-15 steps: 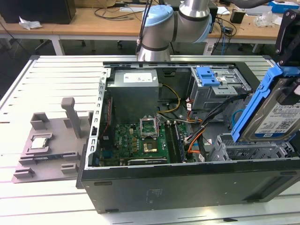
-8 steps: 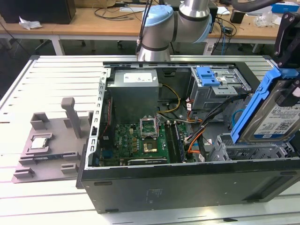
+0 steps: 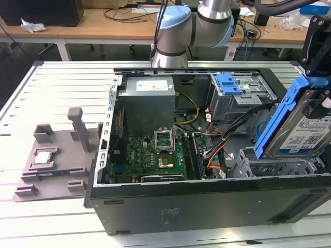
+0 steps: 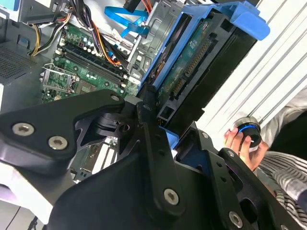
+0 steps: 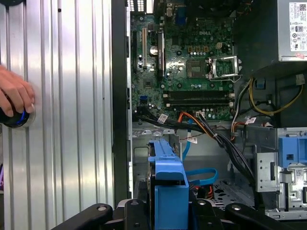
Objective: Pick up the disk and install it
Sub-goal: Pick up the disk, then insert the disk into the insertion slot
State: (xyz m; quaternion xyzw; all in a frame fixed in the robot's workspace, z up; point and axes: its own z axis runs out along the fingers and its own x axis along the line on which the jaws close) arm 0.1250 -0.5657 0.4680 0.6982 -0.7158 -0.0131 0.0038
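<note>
Gripper (image 5: 168,203): black fingers pressed together on the disk (image 3: 305,129), one on each side of its blue bracket, as both wrist views show.
Disk: held clear of the table (image 3: 62,88) and tilted, label toward the exterior camera. It hangs over the corner of the case (image 3: 207,201) at the exterior view's right. Its lower end is just above the drive cage (image 3: 279,165); whether the two touch cannot be told.
Drive cage: grey metal bay inside the case, directly beneath the disk; it appears unoccupied.
Cables (image 3: 214,152): orange and black bundle running between the motherboard (image 3: 155,152) and the cage, just beside the disk's lower end.
Case: open tower lying on its side on the slatted table, with the power supply (image 3: 150,85) at the far end from the disk.
Blue latch (image 3: 230,82): sits on a second grey cage near the disk's upper end, apart from it.
Hand (image 5: 17,96): a person's hand resting on a small round object (image 5: 14,117) on the table beside the case, well apart from the gripper.
Step in hand: by judgement, the pick-up is done and the install is in progress; the disk is not yet seated.
Next move calls for: by judgement, squaring the tilted disk to the cage opening, matching the bracket's edges to the cage walls and keeping clear of the cables.
</note>
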